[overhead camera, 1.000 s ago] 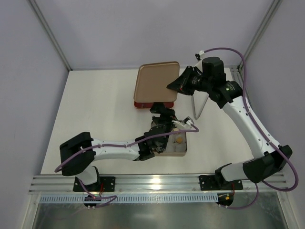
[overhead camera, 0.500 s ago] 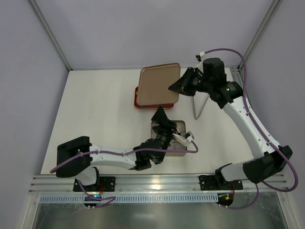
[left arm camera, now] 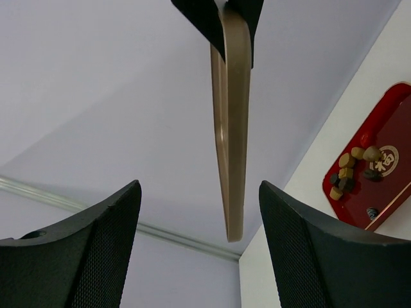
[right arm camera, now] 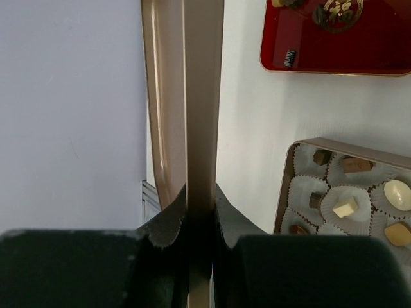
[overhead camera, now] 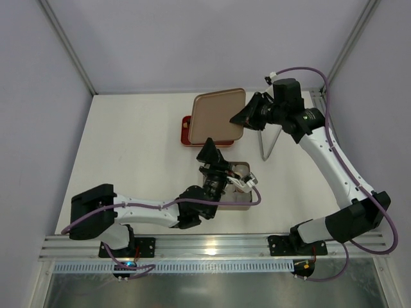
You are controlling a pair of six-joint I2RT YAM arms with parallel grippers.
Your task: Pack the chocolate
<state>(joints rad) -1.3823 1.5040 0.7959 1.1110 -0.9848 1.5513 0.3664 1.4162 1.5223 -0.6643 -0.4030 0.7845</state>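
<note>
My right gripper (overhead camera: 243,117) is shut on the edge of a tan metal lid (overhead camera: 218,115) and holds it up over the far part of the table; in the right wrist view the jaws (right arm camera: 200,199) clamp the lid's rim (right arm camera: 202,96). A red tray (right arm camera: 334,45) lies below it and carries several loose chocolates (left arm camera: 352,171). A tan box (right arm camera: 287,192) of white paper cups holds more chocolates (right arm camera: 347,206). My left gripper (overhead camera: 209,153) is open and empty, raised above the box and pointing at the lid's edge (left arm camera: 231,128).
The left arm's wrist hides most of the box (overhead camera: 244,204) in the top view. A thin metal stand (overhead camera: 268,142) rises right of the box. The red tray (overhead camera: 186,131) peeks out left of the lid. White table (overhead camera: 128,147) lies to the left.
My left gripper has risen slightly above the box and tilted upward, open. The right gripper has moved the lid slightly to the right, uncovering more of the red tray's left side.
</note>
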